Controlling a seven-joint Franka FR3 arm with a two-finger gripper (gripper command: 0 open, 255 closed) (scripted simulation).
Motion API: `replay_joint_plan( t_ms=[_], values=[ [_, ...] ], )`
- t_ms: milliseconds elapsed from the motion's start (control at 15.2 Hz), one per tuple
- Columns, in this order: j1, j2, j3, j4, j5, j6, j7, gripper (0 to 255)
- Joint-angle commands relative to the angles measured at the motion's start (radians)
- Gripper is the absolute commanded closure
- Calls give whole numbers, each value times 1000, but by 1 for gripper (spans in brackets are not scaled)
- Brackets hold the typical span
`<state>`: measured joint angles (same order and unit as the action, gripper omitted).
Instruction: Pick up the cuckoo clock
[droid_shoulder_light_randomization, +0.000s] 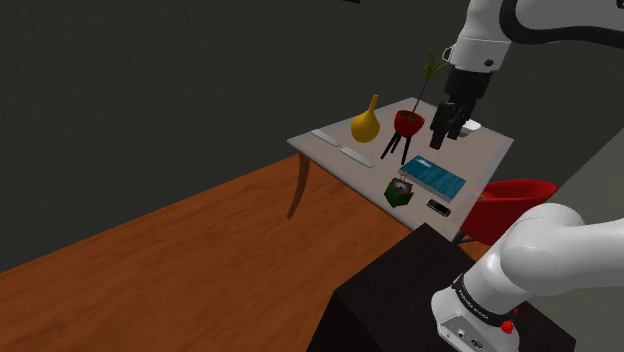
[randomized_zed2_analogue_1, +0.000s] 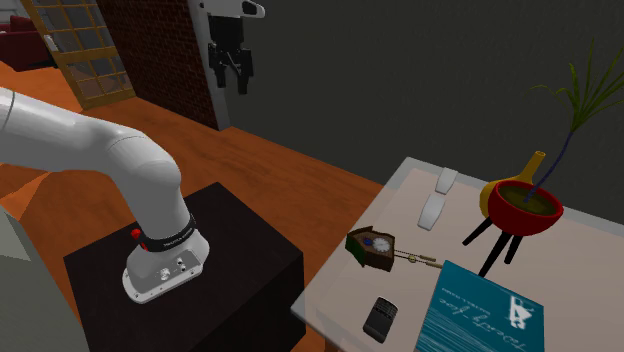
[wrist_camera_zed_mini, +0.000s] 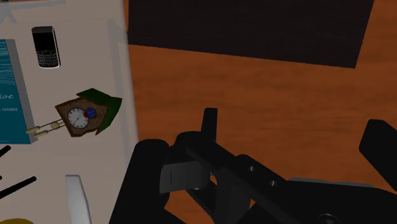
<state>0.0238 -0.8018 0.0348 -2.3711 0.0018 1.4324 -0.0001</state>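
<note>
The cuckoo clock (droid_shoulder_light_randomization: 401, 189) is a small brown house-shaped clock with a green roof and a white dial. It lies flat near the table's edge (randomized_zed2_analogue_1: 372, 247), its pendulum chains stretched toward a teal book (randomized_zed2_analogue_1: 482, 314). My black gripper (droid_shoulder_light_randomization: 442, 132) hangs high in the air, well above the table (randomized_zed2_analogue_1: 232, 72). In the wrist view its fingers (wrist_camera_zed_mini: 210, 125) stand wide apart and open, with nothing between them. They point at the wooden floor beside the table, and the clock (wrist_camera_zed_mini: 86, 113) lies off to one side of them.
On the pale table (droid_shoulder_light_randomization: 490, 150) stand a yellow vase (droid_shoulder_light_randomization: 365, 122) and a red tripod plant pot (droid_shoulder_light_randomization: 408, 123). A black phone (randomized_zed2_analogue_1: 380, 318) and two white flat pieces (randomized_zed2_analogue_1: 433, 211) lie there too. A red chair (droid_shoulder_light_randomization: 512, 197) sits behind, near the dark stand (droid_shoulder_light_randomization: 400, 290).
</note>
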Motion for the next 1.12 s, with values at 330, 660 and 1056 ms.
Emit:
replay_joint_plan(
  t_ms=[330,660,1056],
  values=[
    [-54,113,-30,-42,-20,159,45,0],
    [-105,247,-63,-55,-38,311,89,0],
    [-161,428,-109,-35,-52,478,139,0]
  ],
)
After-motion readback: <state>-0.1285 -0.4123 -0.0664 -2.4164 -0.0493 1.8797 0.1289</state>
